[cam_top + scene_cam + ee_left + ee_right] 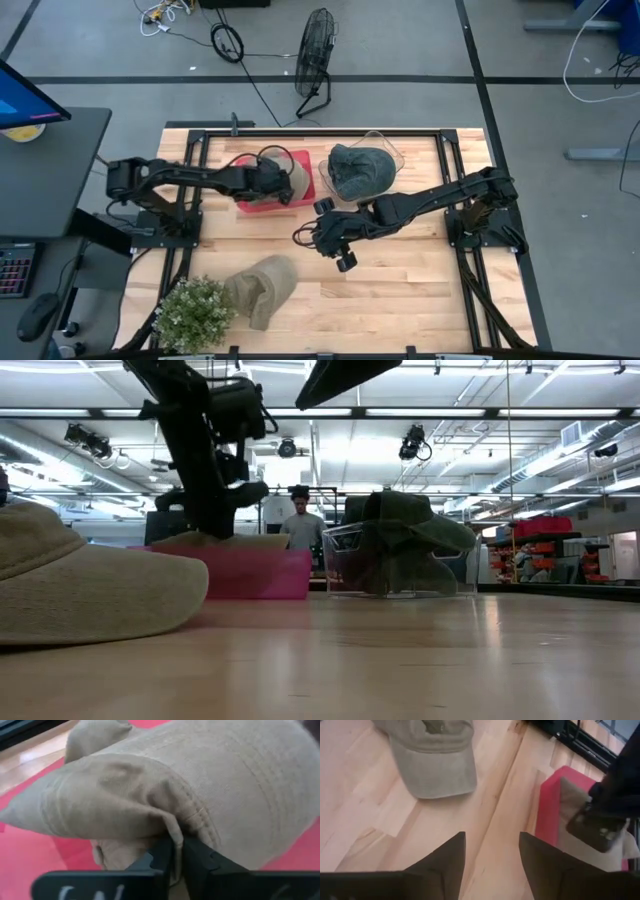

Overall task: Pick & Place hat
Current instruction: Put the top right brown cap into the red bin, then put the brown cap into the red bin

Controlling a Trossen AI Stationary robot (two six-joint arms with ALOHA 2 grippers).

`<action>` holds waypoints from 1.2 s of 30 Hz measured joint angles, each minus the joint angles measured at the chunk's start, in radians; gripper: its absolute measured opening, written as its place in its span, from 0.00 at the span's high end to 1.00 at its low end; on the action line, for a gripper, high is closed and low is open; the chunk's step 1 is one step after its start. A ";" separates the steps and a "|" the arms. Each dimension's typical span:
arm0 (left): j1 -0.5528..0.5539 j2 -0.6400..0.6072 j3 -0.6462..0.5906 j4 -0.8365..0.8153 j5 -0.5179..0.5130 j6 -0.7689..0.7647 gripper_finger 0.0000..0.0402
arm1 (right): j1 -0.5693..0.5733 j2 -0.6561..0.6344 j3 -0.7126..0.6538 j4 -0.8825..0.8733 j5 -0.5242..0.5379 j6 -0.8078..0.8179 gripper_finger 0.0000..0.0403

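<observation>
A tan hat (299, 180) sits in the pink bin (262, 203), with my left gripper (285, 181) shut on it from the table's left. In the left wrist view the hat (240, 785) fills the picture over the bin's red floor (30, 860). A second tan cap (262, 290) lies crown-up on the near part of the table, also in the low view (80, 585). A dark green hat (360, 170) rests in a clear container (400, 565). My right gripper (312, 238) hovers open over the table's middle, touching nothing. My left gripper (176, 842) pinches a bunched fold of the tan hat's cloth (172, 822) near the edge of its crown between the two fingers. The fingers come slanting down from the table's left. The hat's underside rests in the pink bin, and its cloth puckers at the fingers.
A potted plant (195, 312) stands at the table's near left corner, next to the loose tan cap (432, 762). The black frame rails (320, 130) border the table. Bare wood (400, 290) lies near and right of my right gripper (492, 837). A person (300, 520) stands in the room beyond.
</observation>
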 joint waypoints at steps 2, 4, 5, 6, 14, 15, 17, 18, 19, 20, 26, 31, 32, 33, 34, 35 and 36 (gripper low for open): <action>0.000 0.015 0.001 0.000 0.002 0.017 0.85 | 0.003 0.000 0.000 -0.028 0.016 0.001 0.52; -0.001 0.016 0.001 -0.006 0.005 0.020 0.80 | 0.004 0.000 0.000 -0.053 0.023 0.017 0.51; -0.001 0.013 0.004 -0.011 0.008 0.034 0.77 | 0.005 0.000 0.000 -0.059 0.026 0.034 0.51; -0.001 0.008 0.008 -0.014 0.012 0.051 0.75 | 0.005 0.000 0.000 -0.066 0.029 0.056 0.50; -0.040 -0.099 0.043 -0.067 0.022 0.126 0.69 | 0.010 0.000 0.000 -0.189 0.031 0.179 0.60; -0.050 -0.118 0.050 -0.098 0.021 0.142 0.70 | 0.012 0.000 0.000 -0.223 0.027 0.206 0.63; -0.069 -0.153 0.065 -0.131 0.020 0.160 0.71 | 0.017 0.000 0.000 -0.268 0.027 0.257 0.68; -0.077 -0.176 0.068 -0.143 0.018 0.170 0.72 | 0.020 0.000 0.000 -0.274 0.027 0.278 0.71; -0.084 -0.196 0.070 -0.149 0.016 0.175 0.73 | 0.023 0.000 0.000 -0.269 0.027 0.297 0.73; -0.092 -0.218 0.070 -0.144 0.015 0.175 0.74 | 0.027 0.000 0.000 -0.265 0.020 0.308 0.75; -0.152 -0.303 0.070 -0.153 0.012 0.184 0.76 | 0.052 0.046 0.000 -0.264 -0.052 0.311 0.72; -0.191 -0.319 0.071 -0.162 0.015 0.187 0.77 | 0.074 0.095 0.000 -0.247 -0.041 0.259 0.61; -0.199 -0.322 0.071 -0.165 0.023 0.194 0.77 | 0.076 0.100 0.000 -0.244 -0.040 0.249 0.59; -0.209 -0.323 0.071 -0.163 0.039 0.207 0.77 | 0.079 0.103 0.000 -0.244 -0.041 0.243 0.58; -0.221 -0.323 0.071 -0.167 0.063 0.225 0.77 | 0.083 0.107 0.000 -0.243 -0.041 0.242 0.57; -0.236 -0.323 0.071 -0.171 0.090 0.231 0.77 | 0.085 0.109 0.000 -0.236 -0.041 0.243 0.57; -0.252 -0.323 0.071 -0.170 0.114 0.231 0.77 | 0.089 0.111 0.000 -0.232 -0.041 0.244 0.57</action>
